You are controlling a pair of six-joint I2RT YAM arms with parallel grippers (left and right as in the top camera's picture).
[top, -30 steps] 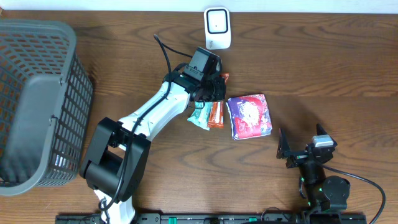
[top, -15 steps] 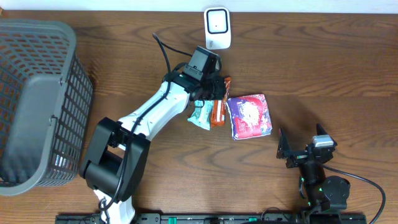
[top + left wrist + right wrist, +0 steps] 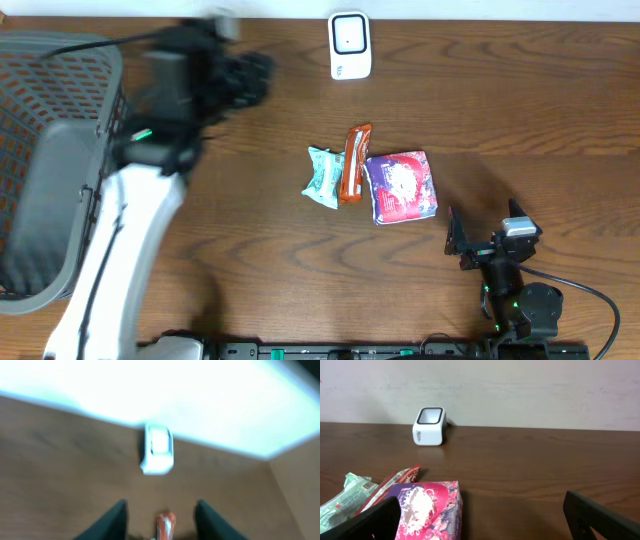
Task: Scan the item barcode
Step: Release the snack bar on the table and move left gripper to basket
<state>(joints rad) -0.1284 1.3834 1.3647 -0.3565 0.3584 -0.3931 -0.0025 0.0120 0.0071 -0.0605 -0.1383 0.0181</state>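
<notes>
An orange snack bar (image 3: 355, 163) lies on the table between a green packet (image 3: 322, 177) and a purple-pink pack (image 3: 400, 186). The white scanner (image 3: 350, 45) stands at the back edge. My left gripper (image 3: 245, 78) is blurred, high at the back left and far from the items. In the left wrist view its jaws (image 3: 161, 504) stand apart and empty, with the scanner (image 3: 157, 455) and the bar's tip (image 3: 165, 527) far below. My right gripper (image 3: 462, 243) rests open at the front right, and its view shows the purple-pink pack (image 3: 427, 510) beside its left finger.
A grey mesh basket (image 3: 60, 170) fills the left side of the table. The left arm's white links (image 3: 120, 240) stretch from the front edge up past the basket. The wall runs behind the scanner (image 3: 429, 426).
My left gripper has let go of the orange bar and swung fast up and to the left, toward the basket. The bar now lies on the table. The right arm has not moved.
</notes>
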